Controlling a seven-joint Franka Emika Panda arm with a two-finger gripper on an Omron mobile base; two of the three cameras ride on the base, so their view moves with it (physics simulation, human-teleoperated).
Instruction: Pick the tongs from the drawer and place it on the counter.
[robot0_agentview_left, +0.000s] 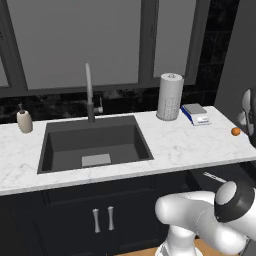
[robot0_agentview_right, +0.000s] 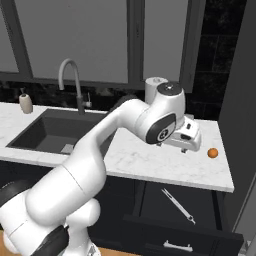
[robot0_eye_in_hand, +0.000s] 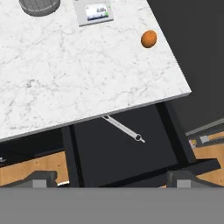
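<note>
The slim silvery-grey metal tongs (robot0_agentview_right: 178, 204) lie flat on the floor of the pulled-out dark navy-black drawer (robot0_agentview_right: 200, 235), their two narrow arms closed together and running from about 10 o'clock to 4 o'clock in the right base view. In the hand view the tongs (robot0_eye_in_hand: 124, 128) slant the same way, the upper end tucked just under the thick front edge of the white marble countertop with faint grey veining (robot0_eye_in_hand: 65, 74), the lower end with a small ring-like tip near the middle of the drawer (robot0_eye_in_hand: 131, 162). In the left base view only a short piece of the tongs (robot0_agentview_left: 215, 177) shows in the drawer opening, at 4 o'clock from the sink.

The drawer's thin silver bar handle (robot0_agentview_right: 178, 246) sits on its flat front, at 6 o'clock from the tongs. The two-finger gripper (robot0_eye_in_hand: 109, 178) hangs above the counter's front edge, looking down into the drawer, well apart from the tongs; its dark fingertips (robot0_eye_in_hand: 41, 178) stand wide apart, released, with nothing between them.

On the counter (robot0_agentview_right: 150, 160), a small round orange fruit (robot0_agentview_right: 213, 153) rests near the right end, at 12 o'clock from the drawer. A flat grey kitchen scale with a small display (robot0_eye_in_hand: 92, 12) sits farther back, with the tall white paper towel roll (robot0_agentview_left: 170, 96) just beside it at 9 o'clock. The dark rectangular sink basin (robot0_agentview_left: 95, 145) lies further toward 9 o'clock, the tall grey faucet (robot0_agentview_left: 89, 92) behind it and a small beige soap dispenser (robot0_agentview_left: 24, 120) at the far left.
</note>
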